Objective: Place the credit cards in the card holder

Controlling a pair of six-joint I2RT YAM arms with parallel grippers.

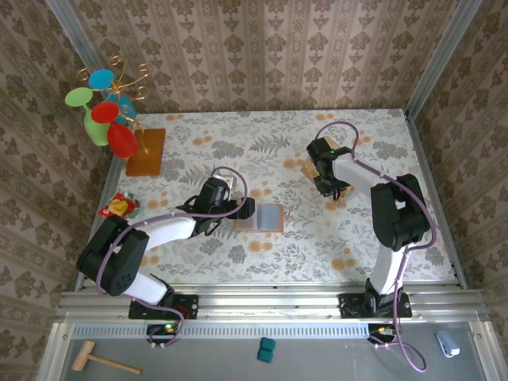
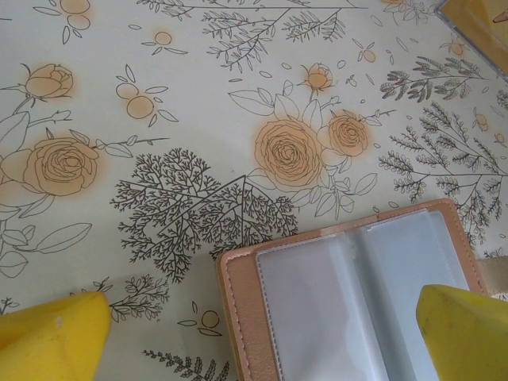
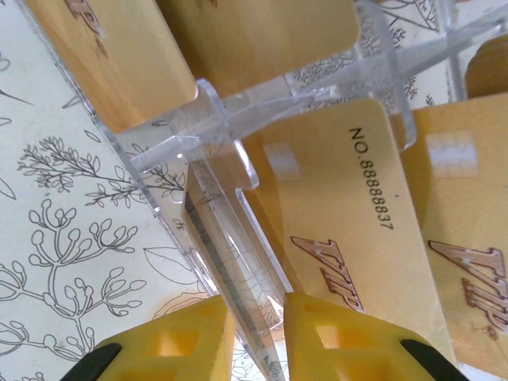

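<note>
The card holder (image 1: 266, 217) lies open on the flowered tablecloth, its clear sleeves (image 2: 357, 302) facing up and empty. My left gripper (image 1: 242, 209) hovers just over its left edge, open (image 2: 262, 317), one yellow finger on each side. Several tan-gold credit cards (image 3: 341, 214) lie in the clear compartmented tray (image 1: 317, 171). My right gripper (image 1: 329, 190) is down in the tray. Its jaws (image 3: 259, 317) stand close together astride a clear wall (image 3: 230, 238), the right fingertip (image 3: 341, 341) over the edge of the numbered card. Whether they press on anything is unclear.
A wooden board (image 1: 145, 151) with a colourful ornament tree (image 1: 107, 111) stands at the back left. A small red and yellow toy (image 1: 119, 206) lies at the left edge. A corner of the tray (image 2: 476, 24) shows beyond the card holder. Papered walls ring the table.
</note>
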